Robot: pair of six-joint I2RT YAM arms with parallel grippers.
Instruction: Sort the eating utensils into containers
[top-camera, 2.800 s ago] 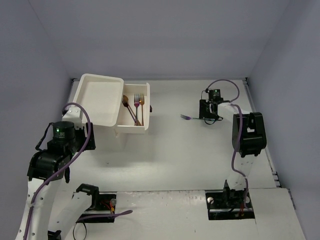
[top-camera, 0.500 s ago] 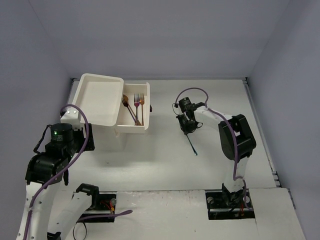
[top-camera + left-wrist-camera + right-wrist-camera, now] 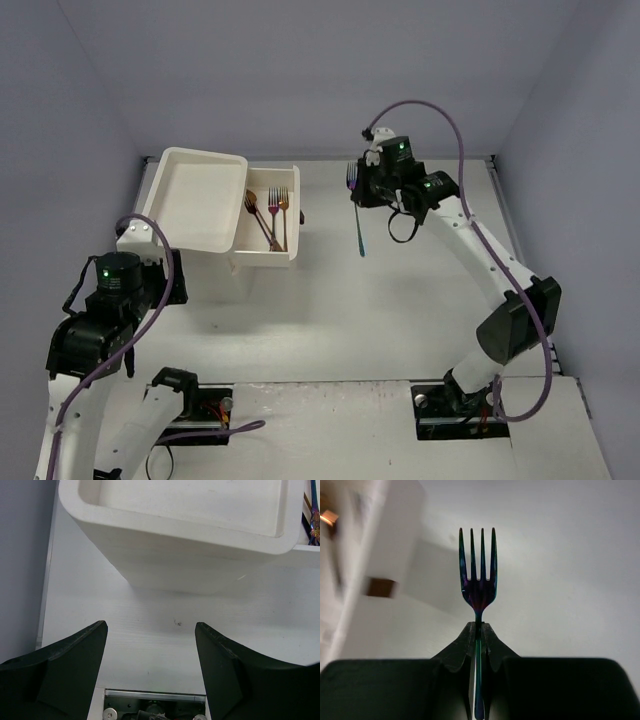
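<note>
Right pincer (image 3: 478,630): I am clamping it tight on the neck of an iridescent fork (image 3: 478,580), with the tines pointing up in the wrist view.
Fork's place: it is hanging in the air at the upper centre of the overhead frame, clear of the surface (image 3: 330,320) and a little to the right of the open drawer (image 3: 262,258).
Left pincer (image 3: 150,665): it is standing wide apart and gripping nothing, hovering over bare surface just below the white drawer unit (image 3: 190,555).
Done: three forks (image 3: 272,215) are lying in the open drawer. One is gold, one is dark and the third is probably iridescent, though they are showing small from overhead.
Left: I am judging that this fork is going into the drawer next. I am seeing no other utensils loose on the surface, so the sorting is looking close to finished.
</note>
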